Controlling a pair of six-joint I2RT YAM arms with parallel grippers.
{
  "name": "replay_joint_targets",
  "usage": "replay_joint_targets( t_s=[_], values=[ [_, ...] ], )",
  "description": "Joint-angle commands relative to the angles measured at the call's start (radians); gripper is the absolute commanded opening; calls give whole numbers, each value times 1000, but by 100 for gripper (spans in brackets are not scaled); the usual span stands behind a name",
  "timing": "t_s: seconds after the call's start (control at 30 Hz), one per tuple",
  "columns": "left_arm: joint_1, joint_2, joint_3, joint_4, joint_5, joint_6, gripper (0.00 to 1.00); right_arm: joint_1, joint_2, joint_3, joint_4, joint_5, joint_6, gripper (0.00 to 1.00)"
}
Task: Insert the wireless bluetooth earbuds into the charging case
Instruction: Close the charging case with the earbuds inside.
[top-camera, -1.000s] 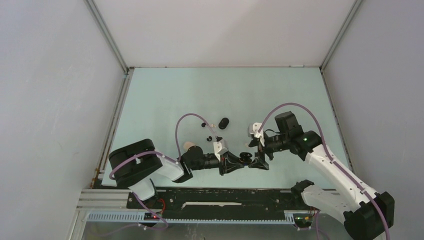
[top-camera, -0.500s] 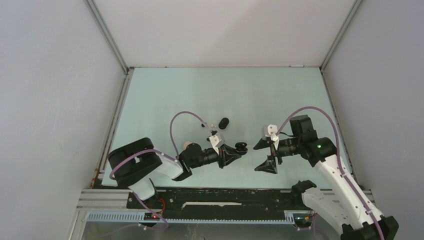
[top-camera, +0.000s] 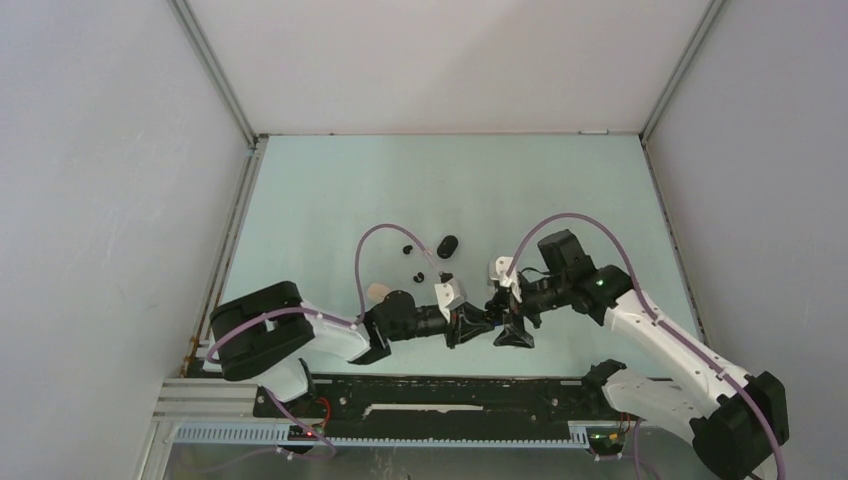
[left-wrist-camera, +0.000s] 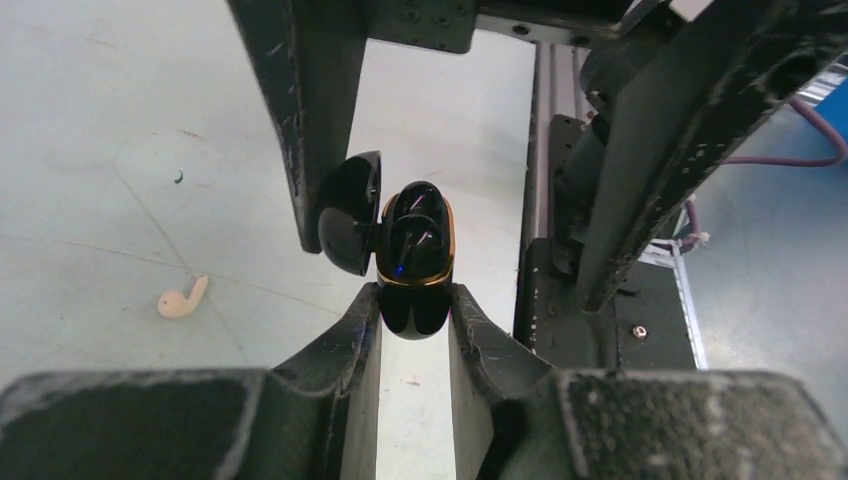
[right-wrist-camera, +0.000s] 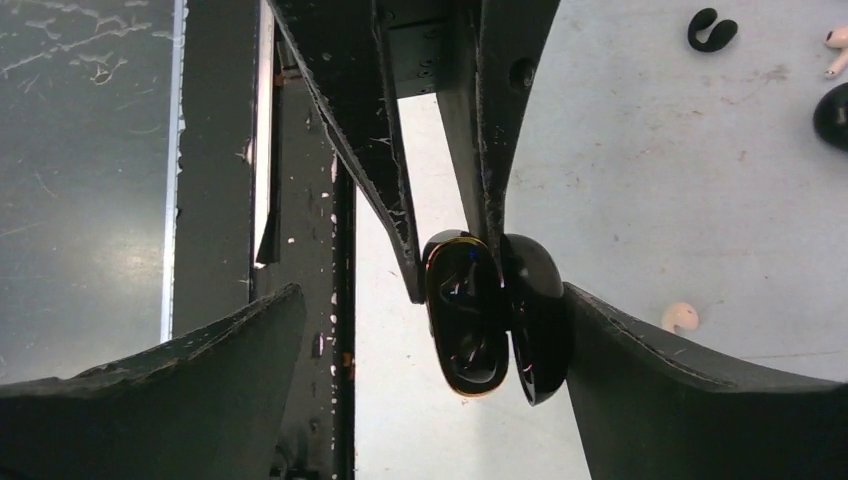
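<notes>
The wireless bluetooth earbuds (right-wrist-camera: 712, 28) are scattered loose on the bench (top-camera: 330, 200), beyond and left of both wrists in the overhead view, one whitish bud (left-wrist-camera: 182, 297) lying left of the left fingers (left-wrist-camera: 352, 335). Those fingers are pinched narrowly on the base of the open charging case (left-wrist-camera: 413, 262), its long axis pointing straight out from them, lid swung left. The right fingers (right-wrist-camera: 650, 370) are spread wide and empty either side of the case, so that arm is judged free to fetch a bud; no writing can be read.
</notes>
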Motion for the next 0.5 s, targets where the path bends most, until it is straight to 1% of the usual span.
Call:
replay_joint_targets(
  t_s=[0.0,0.13,0.2,0.23,0.3,0.4,0.47],
  values=[
    [7,-21,51,-60,-82,20,0,8,-53,19,-28,-17,-32,94],
    [33,2,67,-74,-110,-62,0,-75,-151,13,-44,-84,-11,95],
    [52,15,74,-74,-100,-105,0,-124,-193,3,-16,-69,22,95],
    [59,17,78,-74,-98,-123,0,-148,-206,-3,18,-34,54,95],
    [72,17,87,-96,-101,-152,0,-181,-216,-17,103,85,124,95],
    [123,20,162,-228,-109,-224,0,-206,-197,-30,200,283,187,95],
    [167,45,251,-351,-95,-284,0,-215,-178,-30,238,345,204,95]
  ],
)
